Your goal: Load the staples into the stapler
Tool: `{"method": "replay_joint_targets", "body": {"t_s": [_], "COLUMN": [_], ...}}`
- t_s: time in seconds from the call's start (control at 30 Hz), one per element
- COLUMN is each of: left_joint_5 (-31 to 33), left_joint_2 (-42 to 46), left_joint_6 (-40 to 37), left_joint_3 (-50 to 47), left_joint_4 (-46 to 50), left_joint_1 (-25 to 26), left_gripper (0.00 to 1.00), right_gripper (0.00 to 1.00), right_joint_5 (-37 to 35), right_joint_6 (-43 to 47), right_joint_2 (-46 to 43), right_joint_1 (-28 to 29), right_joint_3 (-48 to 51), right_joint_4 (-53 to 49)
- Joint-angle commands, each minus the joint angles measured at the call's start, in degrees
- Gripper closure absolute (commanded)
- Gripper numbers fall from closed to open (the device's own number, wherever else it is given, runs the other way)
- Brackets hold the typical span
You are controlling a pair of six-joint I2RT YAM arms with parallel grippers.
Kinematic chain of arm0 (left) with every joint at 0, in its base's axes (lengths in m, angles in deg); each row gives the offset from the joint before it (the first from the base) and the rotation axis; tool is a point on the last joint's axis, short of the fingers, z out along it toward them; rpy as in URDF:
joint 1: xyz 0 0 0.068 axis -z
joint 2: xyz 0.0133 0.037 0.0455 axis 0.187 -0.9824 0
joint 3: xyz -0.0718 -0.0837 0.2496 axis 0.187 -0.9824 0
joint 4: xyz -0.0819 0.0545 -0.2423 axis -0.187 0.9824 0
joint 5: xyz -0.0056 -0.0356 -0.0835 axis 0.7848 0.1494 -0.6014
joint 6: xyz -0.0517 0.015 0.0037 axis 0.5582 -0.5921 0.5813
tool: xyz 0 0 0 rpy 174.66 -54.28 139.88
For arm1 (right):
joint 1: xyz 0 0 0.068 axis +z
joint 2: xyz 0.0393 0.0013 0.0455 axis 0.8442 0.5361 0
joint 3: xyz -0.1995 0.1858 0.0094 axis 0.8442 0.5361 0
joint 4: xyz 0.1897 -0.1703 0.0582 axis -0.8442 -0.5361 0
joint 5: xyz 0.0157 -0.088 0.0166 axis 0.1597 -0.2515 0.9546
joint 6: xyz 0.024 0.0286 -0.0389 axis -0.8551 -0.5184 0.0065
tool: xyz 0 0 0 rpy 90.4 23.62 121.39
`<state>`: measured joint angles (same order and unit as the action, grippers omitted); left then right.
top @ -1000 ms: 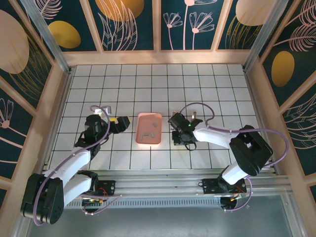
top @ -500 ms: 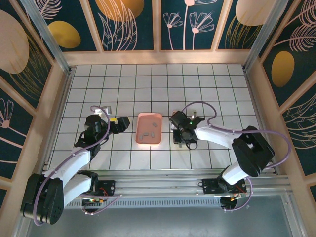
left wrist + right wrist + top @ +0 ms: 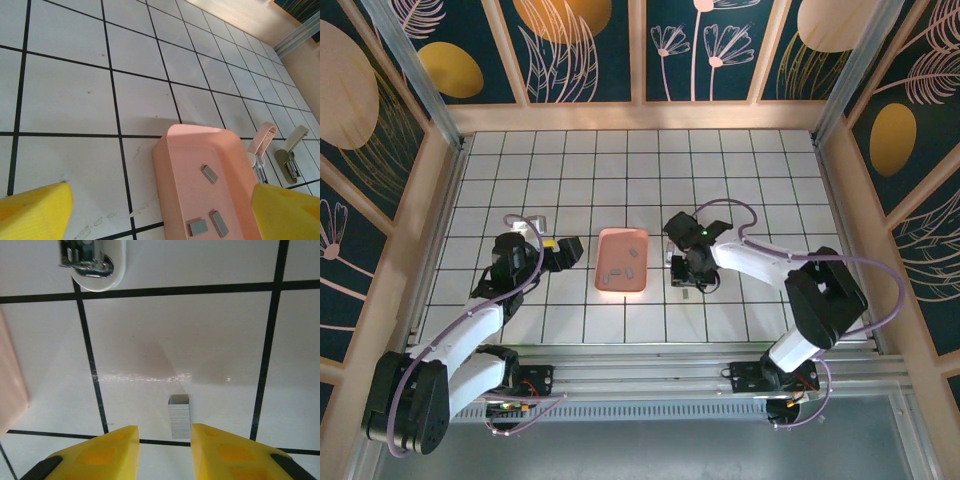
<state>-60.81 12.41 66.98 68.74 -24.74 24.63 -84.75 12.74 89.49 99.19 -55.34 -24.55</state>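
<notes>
Several grey staples (image 3: 210, 174) lie in a pink tray (image 3: 622, 283). One more staple strip (image 3: 179, 416) lies flat on a white tile, just ahead of my right gripper (image 3: 165, 432), close to its right finger. That gripper's jaws stand slightly apart with nothing between them; it hovers right of the tray (image 3: 688, 280). The stapler (image 3: 95, 265) lies opened beyond the strip, its metal channel showing, and sits to the right of the tray. My left gripper (image 3: 160, 205) is wide open just left of the tray (image 3: 558, 250).
A beige object (image 3: 291, 155) lies beside the stapler. The tiled floor (image 3: 570, 190) is bounded by wooden walls at the back and sides. The tray's rim (image 3: 165, 175) lies close in front of the left fingers (image 3: 35, 207).
The right wrist has shifted slightly toward the back while its gripper stays beside the tray. The left arm has not moved.
</notes>
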Motion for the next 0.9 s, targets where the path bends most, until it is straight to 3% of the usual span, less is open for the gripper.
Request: {"method": "replay_joint_targets", "body": {"t_s": [0.0,0.87], "left_joint_5": [0.5,0.3], "left_joint_2": [0.0,-0.1], "left_joint_6": [-1.4,-1.5], "left_joint_3": [1.1,1.1], "left_joint_4": [0.6,0.9], "left_joint_1": [-0.3,-0.3], "left_gripper": [0.08,0.08], "right_gripper": [0.67,0.74], "right_joint_5": [-0.2,-0.1], "right_joint_6": [1.1,4.1], "right_joint_2": [1.6,7.2], "right_joint_1": [0.2,-0.9], "right_joint_3": [-2.0,-1.5], "right_joint_4": [-2.7,-0.5]}}
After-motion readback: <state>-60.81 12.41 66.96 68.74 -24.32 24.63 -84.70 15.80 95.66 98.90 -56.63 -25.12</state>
